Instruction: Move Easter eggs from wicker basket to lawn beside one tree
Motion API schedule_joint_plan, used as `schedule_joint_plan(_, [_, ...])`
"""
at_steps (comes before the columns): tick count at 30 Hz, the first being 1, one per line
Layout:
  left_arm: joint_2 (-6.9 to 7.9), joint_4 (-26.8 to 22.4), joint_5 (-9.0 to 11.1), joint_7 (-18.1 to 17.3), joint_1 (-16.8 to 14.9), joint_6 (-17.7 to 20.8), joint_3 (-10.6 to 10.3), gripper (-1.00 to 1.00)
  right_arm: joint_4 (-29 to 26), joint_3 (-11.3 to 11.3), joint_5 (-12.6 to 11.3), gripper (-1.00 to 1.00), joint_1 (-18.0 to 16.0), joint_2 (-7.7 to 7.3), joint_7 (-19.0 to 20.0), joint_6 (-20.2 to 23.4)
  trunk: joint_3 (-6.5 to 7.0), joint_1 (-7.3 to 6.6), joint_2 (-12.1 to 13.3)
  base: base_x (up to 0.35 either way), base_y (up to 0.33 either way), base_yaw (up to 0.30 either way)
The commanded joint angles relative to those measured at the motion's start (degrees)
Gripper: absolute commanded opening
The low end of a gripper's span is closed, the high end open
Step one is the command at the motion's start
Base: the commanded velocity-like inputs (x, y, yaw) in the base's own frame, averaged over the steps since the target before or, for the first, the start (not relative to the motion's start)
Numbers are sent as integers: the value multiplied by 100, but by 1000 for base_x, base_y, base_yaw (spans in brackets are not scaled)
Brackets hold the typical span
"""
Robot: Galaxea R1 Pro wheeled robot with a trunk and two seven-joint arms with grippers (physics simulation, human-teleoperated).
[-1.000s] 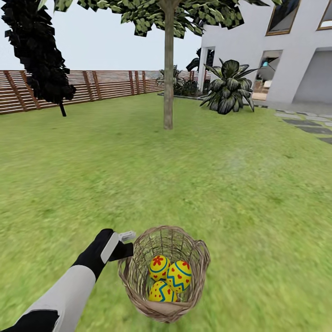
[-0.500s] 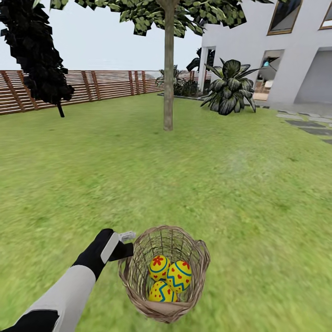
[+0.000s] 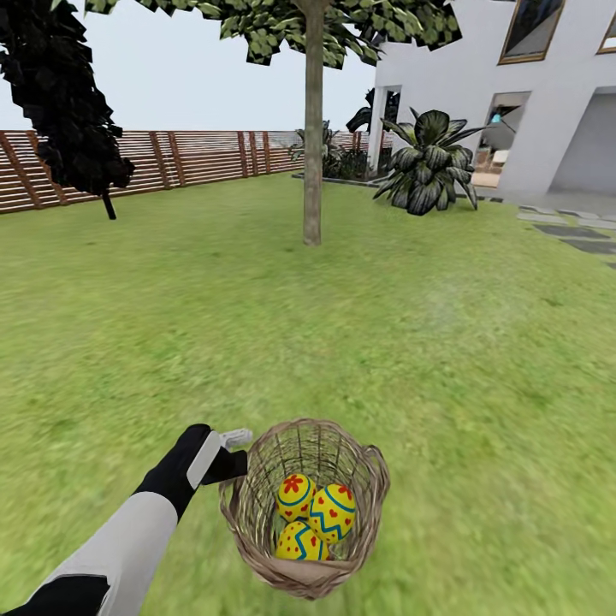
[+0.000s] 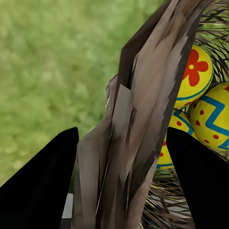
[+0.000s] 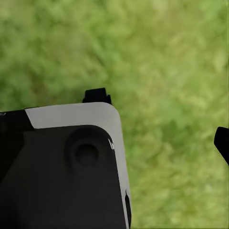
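Down at the 6 o'clock edge of the head view, the wicker basket (image 3: 305, 506) is hanging off the ground, carried by the left gripper (image 3: 229, 462), which is pinching the thick braided rim at the basket's 9 o'clock side. Along the left wrist view the two dark fingers (image 4: 45, 183) are standing either side of the rim (image 4: 138, 143), which is filling the gap between them, so the claw is pressed onto it. All three Easter eggs (image 3: 310, 510) are lying inside the basket, touching one another: one with a red flower at 11 o'clock, one with blue zigzags at 2 o'clock, and a third at 6 o'clock.

Mottled green lawn (image 3: 428, 342) is stretching away on every side. At 12 o'clock, well apart from the basket, the tree (image 3: 313, 128) with the pale straight trunk is standing on the grass. A near-black columnar tree (image 3: 64, 94) is rising at 10 o'clock before the brown slatted fence (image 3: 197, 158). A dark striped-leaf plant (image 3: 428, 162) is sitting at 1 o'clock beside the white house (image 3: 479, 77).

Grass (image 5: 167, 71) is showing under the right wrist camera, along with part of the arm's own body; whether the right claw is spread or closed, I cannot tell.
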Motion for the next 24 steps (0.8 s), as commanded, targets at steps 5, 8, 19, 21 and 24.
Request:
schedule_joint_plan(5, [-2, -7, 141, 55, -3, 9, 5, -100, 24, -49, 51, 100, -9, -5, 11, -38, -6, 4, -4, 327, 0, 0])
schedule_joint_plan(8, [-2, -7, 141, 55, -3, 11, 8, -100, 24, -49, 51, 100, -9, -5, 10, -38, -6, 4, -4, 327, 0, 0])
schedule_joint_plan(19, [-2, -7, 141, 55, -3, 9, 4, -100, 24, -49, 51, 100, -9, -5, 10, -38, -6, 4, -4, 327, 0, 0])
schedule_joint_plan(21, [-2, -7, 141, 55, -3, 7, 4, -100, 24, -49, 51, 100, -9, -5, 12, -38, -6, 4, -4, 327, 0, 0])
schedule_joint_plan(24, [-2, -7, 141, 55, -3, 8, 4, -100, 24, -49, 51, 100, -9, -5, 11, -38, -6, 4, -4, 327, 0, 0])
